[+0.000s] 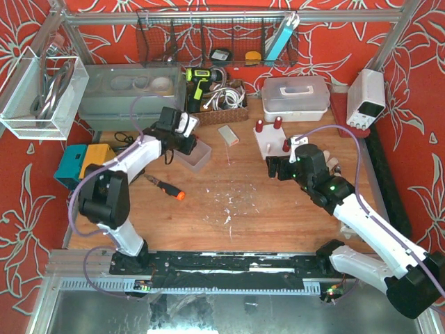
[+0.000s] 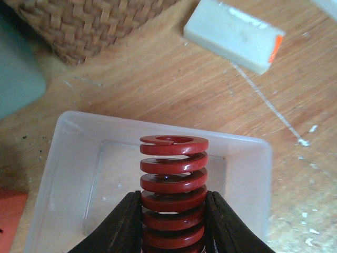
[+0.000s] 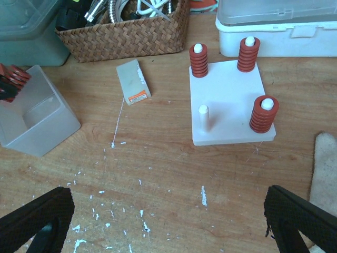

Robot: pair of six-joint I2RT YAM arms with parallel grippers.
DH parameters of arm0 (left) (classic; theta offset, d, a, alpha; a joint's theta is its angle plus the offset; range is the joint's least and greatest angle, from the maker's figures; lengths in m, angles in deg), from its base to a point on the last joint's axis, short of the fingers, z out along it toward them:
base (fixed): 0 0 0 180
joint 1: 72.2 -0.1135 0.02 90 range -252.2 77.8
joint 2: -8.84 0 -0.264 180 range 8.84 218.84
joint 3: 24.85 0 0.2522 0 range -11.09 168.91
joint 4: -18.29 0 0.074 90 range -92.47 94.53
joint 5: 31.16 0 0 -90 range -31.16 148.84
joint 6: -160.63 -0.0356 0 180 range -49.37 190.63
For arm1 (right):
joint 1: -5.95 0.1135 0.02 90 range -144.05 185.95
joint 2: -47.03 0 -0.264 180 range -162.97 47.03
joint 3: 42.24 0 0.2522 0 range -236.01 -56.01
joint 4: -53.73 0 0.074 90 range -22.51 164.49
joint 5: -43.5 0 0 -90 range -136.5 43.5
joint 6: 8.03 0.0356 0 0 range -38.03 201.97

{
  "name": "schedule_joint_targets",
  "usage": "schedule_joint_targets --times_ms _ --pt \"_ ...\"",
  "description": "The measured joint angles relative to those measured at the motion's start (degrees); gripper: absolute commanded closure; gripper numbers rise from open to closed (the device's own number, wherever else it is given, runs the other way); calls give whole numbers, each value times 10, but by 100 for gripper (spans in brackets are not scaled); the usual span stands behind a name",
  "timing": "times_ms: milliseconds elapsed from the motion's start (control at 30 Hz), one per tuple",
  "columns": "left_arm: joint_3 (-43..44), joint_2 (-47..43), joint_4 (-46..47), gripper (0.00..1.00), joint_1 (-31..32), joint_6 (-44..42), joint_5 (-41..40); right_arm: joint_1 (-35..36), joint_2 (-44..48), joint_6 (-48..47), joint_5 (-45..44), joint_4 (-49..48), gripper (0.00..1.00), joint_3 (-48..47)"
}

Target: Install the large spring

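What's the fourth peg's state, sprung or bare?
Bare. The peg shows no coils on the white plate; the other three carry red springs.

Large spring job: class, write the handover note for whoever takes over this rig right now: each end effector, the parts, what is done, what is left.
Left end effector: shut on the red spring, held over the clear bin.
Right end effector: open, empty, above the table near the white peg board.
Done: spring picked; three fitted springs sit on pegs.
Left: slide the held spring onto the bare peg.
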Motion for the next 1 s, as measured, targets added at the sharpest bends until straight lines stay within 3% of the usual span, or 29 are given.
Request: schedule_joint_targets --times_ms 200,367,533,633,733,1000 --pt "-99 -125 99 99 52 42 -10 0 2 0 -6 1 1 1" --pt "-217 -233 231 100 140 79 -10 0 2 1 -13 2 1 1" --pt "-326 -284 359 100 221 105 -18 0 9 1 3 7 1 0" --pt "-388 -296 439 100 269 106 -31 0 8 -3 54 17 10 -11" --pt "-443 -300 518 100 314 79 -43 0 -7 -6 129 33 24 -42" --pt "-513 -300 646 100 374 9 -59 1 -74 -5 341 35 27 -85"
